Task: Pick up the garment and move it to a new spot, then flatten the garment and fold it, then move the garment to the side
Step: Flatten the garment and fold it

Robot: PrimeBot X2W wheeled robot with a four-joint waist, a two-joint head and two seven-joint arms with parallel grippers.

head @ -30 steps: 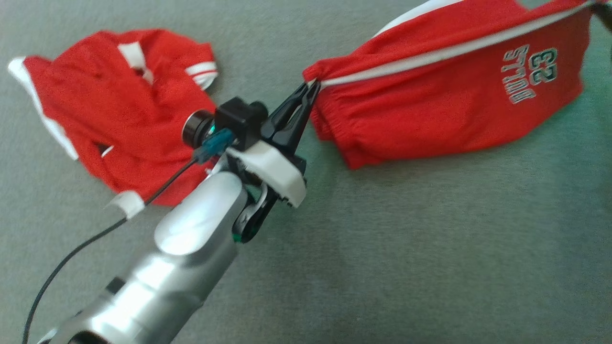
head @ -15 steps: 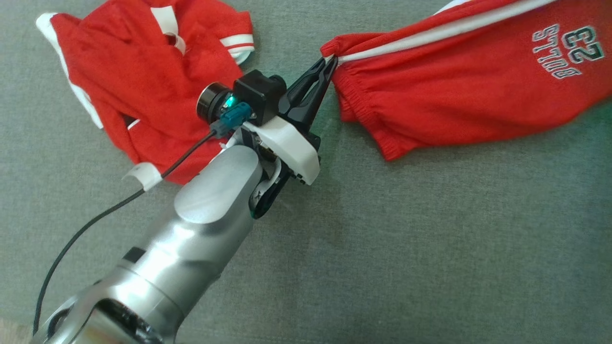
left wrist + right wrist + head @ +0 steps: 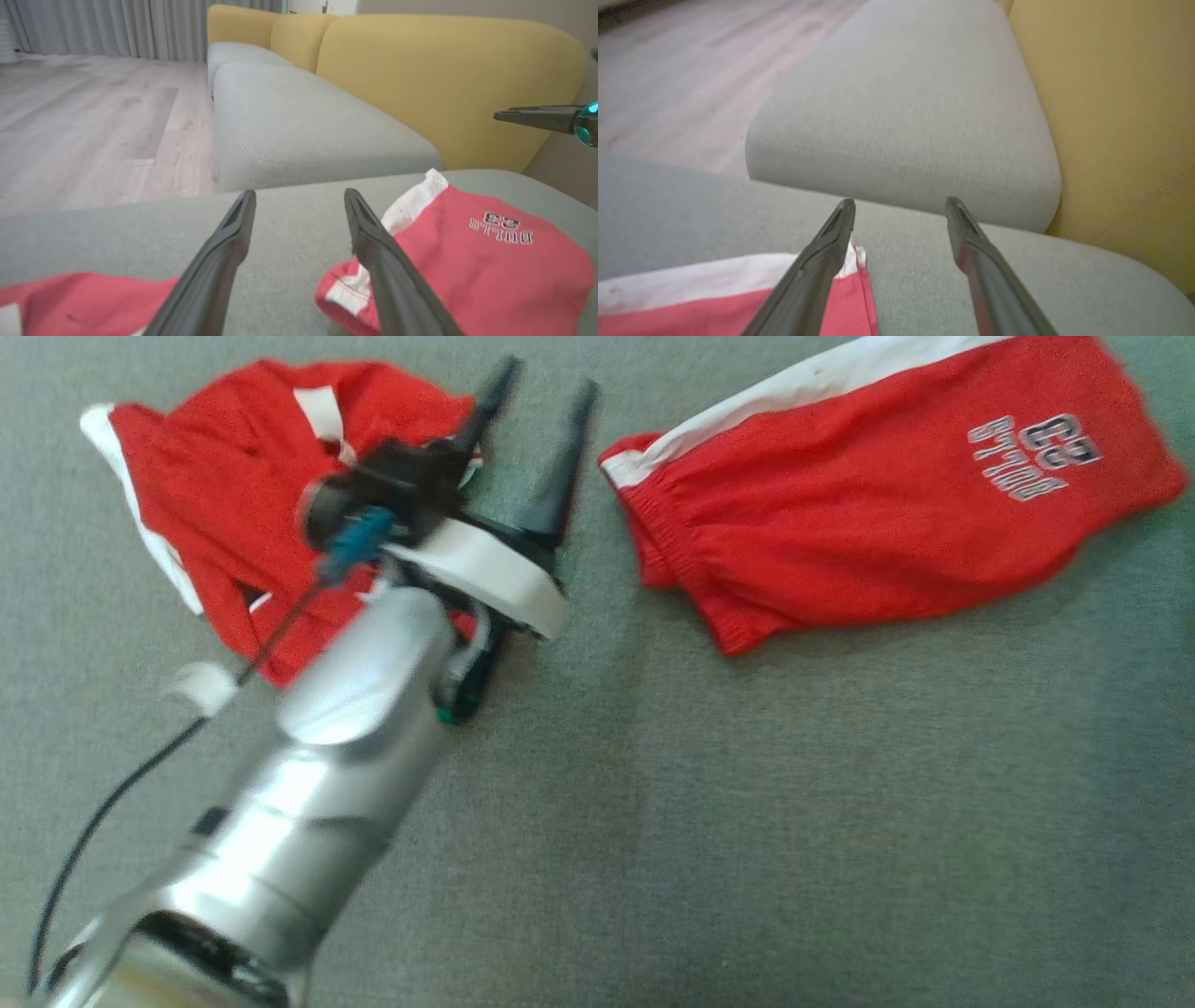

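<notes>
Red shorts [image 3: 878, 513] with a white side stripe and a "BULLS 23" print lie on the grey cushion [image 3: 747, 803], held by nothing. My left gripper [image 3: 544, 385] is open, just left of the waistband corner and not touching it. In the left wrist view its fingers [image 3: 373, 242] spread over bare cushion, with the shorts [image 3: 467, 266] to their right. My right gripper [image 3: 900, 201] is open above the shorts' white-striped far corner [image 3: 738, 312]. It also shows side-on as the right gripper [image 3: 502, 114] above the shorts.
A second red and white garment [image 3: 224, 495] lies crumpled behind my left wrist, with its edge [image 3: 84, 298] low in the left wrist view. Beyond stand another grey seat cushion [image 3: 299, 126], a yellow backrest [image 3: 444, 79] and wooden floor [image 3: 93, 116].
My left gripper has opened, let go of the waistband and swung away to the left. The shorts, stretched taut before, now lie slack on the cushion.
</notes>
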